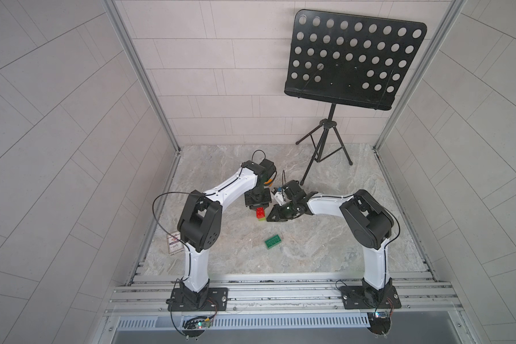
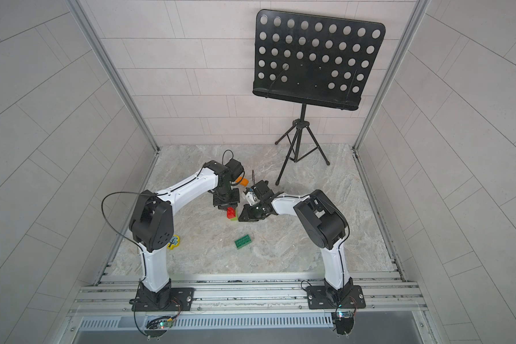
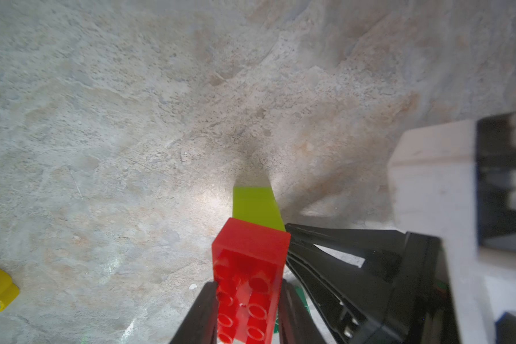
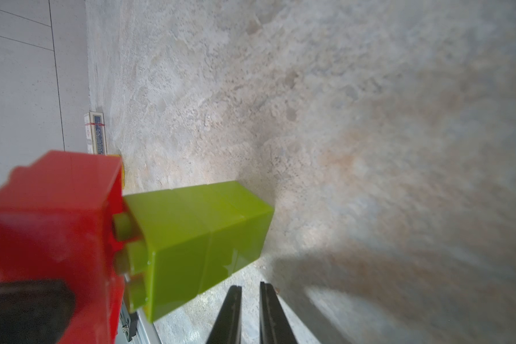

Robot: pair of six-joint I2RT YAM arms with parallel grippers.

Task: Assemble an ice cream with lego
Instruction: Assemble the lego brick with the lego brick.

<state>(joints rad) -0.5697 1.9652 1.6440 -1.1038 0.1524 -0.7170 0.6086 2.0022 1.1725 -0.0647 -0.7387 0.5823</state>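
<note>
Clamping red brick (image 3: 251,253) in left tool (image 3: 246,289), empty right tool (image 4: 250,287) almost closed beside lime stem (image 4: 197,238)

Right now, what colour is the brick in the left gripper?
Red brick, clearest in left wrist view.

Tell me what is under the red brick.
A lime-green stem of two stacked bricks, its top studs partly showing below the red brick, which the left pincer grips. The red brick hides the other studs and how far they engage.
</note>
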